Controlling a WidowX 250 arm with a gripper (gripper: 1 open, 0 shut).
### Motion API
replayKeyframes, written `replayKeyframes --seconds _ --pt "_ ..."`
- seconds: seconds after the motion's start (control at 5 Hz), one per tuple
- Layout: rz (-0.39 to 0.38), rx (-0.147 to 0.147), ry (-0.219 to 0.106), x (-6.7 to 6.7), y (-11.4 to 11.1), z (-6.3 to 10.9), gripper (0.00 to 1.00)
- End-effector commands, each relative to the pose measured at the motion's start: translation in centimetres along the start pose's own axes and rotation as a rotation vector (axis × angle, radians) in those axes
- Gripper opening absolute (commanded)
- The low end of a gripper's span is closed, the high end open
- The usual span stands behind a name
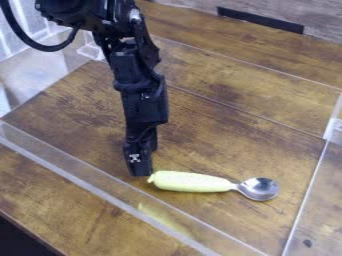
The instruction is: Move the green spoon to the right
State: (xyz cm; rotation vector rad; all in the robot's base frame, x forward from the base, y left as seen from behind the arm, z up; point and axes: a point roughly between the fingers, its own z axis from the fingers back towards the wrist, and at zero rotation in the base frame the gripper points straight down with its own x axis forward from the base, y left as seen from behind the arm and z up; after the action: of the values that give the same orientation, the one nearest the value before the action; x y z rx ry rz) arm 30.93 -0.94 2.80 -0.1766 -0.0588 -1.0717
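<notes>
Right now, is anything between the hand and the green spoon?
Nothing: the hand sits right at the green spoon handle's end, seen from the camera.

Tool [139, 160] touching green spoon [211, 184] handle end, wooden table [254, 100].
</notes>
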Motion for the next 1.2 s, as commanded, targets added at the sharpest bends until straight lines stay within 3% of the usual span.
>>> replayKeyframes --seconds 0.0,0.4,0.6,1.0 --pt "0.010 0.103 -0.033 0.7 0.0 4.1 1.00" --pt "0.230 0.216 -0.019 -1.4 1.5 9.1 1.00" --pt "0.353 0.258 -0.015 -2.9 2.7 10.3 1.00" --pt "0.429 0.280 -0.020 -3.3 3.7 9.5 1.00"
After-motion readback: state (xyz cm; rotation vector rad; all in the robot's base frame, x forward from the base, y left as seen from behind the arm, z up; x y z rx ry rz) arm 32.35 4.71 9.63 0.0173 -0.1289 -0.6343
